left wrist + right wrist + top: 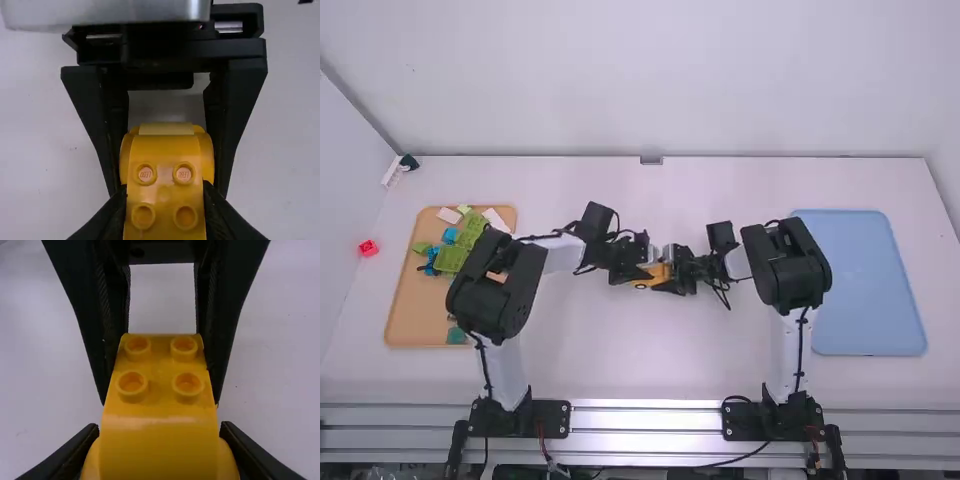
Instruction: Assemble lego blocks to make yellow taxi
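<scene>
- The white table point(620, 370) is the clock face here, 12 o'clock pointing away from the arm bases.
- Left arm point(500, 285): base at 7 o'clock, reaching in to the centre.
- Right arm point(790, 270): base at 5 o'clock, also reaching in to the centre.
- Blue tray point(860, 285): at 3 o'clock.
- Tan tray point(410, 315): at 9 o'clock, partly behind the left arm.
- Left gripper point(640, 272): near the centre, its two fingers closed on the rounded end of the yellow block piece, one on each flank.
- Right gripper point(675, 275): facing the left one, its fingers pressed to the flanks of the piece's studded end.
- Yellow block piece point(653, 276): at the clock's centre, between the grippers and held by both, four round studs showing on it.
- Green blocks point(452, 259): in the tan tray, toward its 12 o'clock side.
- Teal block point(456, 336): at that tray's 6 o'clock.
- Red block point(368, 248): on the table, just outside the tray's 10 o'clock edge.
</scene>
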Available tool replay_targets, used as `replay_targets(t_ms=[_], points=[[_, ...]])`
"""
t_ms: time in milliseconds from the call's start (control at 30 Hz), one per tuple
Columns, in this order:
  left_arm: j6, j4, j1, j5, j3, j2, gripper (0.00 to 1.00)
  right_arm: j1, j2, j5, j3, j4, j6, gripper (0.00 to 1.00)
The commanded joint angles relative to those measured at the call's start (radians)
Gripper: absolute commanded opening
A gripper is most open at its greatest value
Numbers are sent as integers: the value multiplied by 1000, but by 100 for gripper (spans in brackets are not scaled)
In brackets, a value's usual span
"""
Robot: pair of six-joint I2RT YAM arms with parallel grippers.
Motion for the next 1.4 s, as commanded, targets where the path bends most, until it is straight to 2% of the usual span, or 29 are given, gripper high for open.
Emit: replay_targets(t_ms=[0, 33, 100, 233, 267, 300, 333, 500, 567, 667, 767, 833, 867, 900, 967, 1033, 1067, 1133, 1233, 1333, 1367], points=[[28, 29, 25, 43, -21, 43, 29, 25, 14, 68, -6, -13, -16, 55], [28, 48, 48, 96, -21, 42, 30, 20, 14, 68, -6, -14, -16, 55], [29, 74, 92, 192, -24, 36, 38, 14, 14, 68, -6, -16, -16, 55], [36, 90, 137, 274, -34, 24, 52, 14, 14, 68, -6, -16, -15, 56], [35, 92, 143, 275, -34, 24, 69, 14, 14, 68, -6, -16, -16, 56], [35, 93, 146, 274, -34, 24, 94, 14, 14, 68, -6, -16, -16, 56], [35, 92, 151, 270, -34, 19, 99, 14, 14, 68, -6, -16, -15, 57], [31, 32, 203, 274, -34, -69, 99, 14, 12, 71, -3, -14, 8, 58], [9, -20, 266, 286, -34, -154, 99, 5, -4, 80, 9, -21, 61, 58], [-127, -43, 353, 217, -34, -261, 99, -36, -92, 111, 34, -138, 71, 58], [-298, -42, 398, 54, -34, -333, 99, -87, -229, 298, 82, -371, 70, 58], [-427, -47, 412, -108, -36, -378, 99, -132, -340, 541, 135, -580, 69, 57], [-486, -51, 412, -209, -37, -394, 99, -160, -399, 674, 159, -675, 71, 52], [-501, -51, 410, -233, -37, -397, 99, -167, -410, 702, 164, -692, 71, 52], [-583, -50, 398, -407, -41, -410, 99, -241, -499, 874, 176, -758, 115, 49], [-597, -50, 396, -452, -43, -410, 99, -285, -529, 918, 174, -757, 141, 49], [-605, -57, 395, -499, -43, -410, 99, -346, -555, 941, 170, -756, 163, 49], [-594, -69, 396, -507, -44, -410, 99, -423, -572, 934, 168, -748, 189, 49], [-605, -61, 402, -505, -45, -410, 99, -578, -575, 872, 168, -717, 249, 49], [-605, -59, 404, -468, -45, -410, 99, -713, -557, 753, 164, -653, 319, 49], [-601, -74, 403, -451, -45, -410, 99, -774, -539, 689, 149, -588, 352, 49]])
